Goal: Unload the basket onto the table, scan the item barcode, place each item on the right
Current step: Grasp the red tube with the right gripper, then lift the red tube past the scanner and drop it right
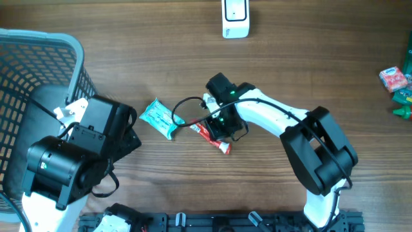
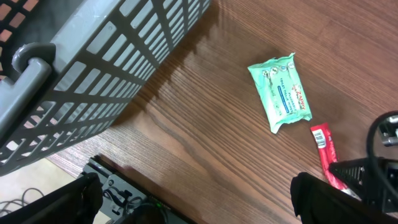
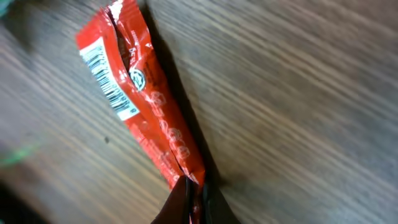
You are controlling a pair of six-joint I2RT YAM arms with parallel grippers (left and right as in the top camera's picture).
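- Surface — a brown wood-grain table [image 1: 309, 58] fills the overhead view, its grain running left to right. A dark rail [image 1: 212, 222] lines its near edge.
- Room — little shows. In the left wrist view only a strip of pale floor [image 2: 18, 186] is visible past the table's edge.
- Far edge, centre: a white scanner [image 1: 235, 19] sits well apart from everything else.
- Left: a grey slatted basket [image 1: 38, 64] stands on the table, partly covered by the left arm.
- Centre: a teal packet [image 1: 158, 118] lies flat on the wood, just left of the red snack bar [image 1: 222, 147].
- Red snack bar: it is at mid-table with its white barcode [image 3: 109, 81] face up near one end. Whether it rests flat or is slightly raised cannot be told.
- Right gripper [image 3: 189, 202]: the fingers are pinched together on the opposite end of the bar's wrapper.
- Left gripper [image 2: 196, 199]: the jaws are spread wide with nothing between them, high over the table beside the basket.
- Right edge: a pink packet [image 1: 394, 78] and green items [image 1: 404, 103] are partly cut off by the frame.
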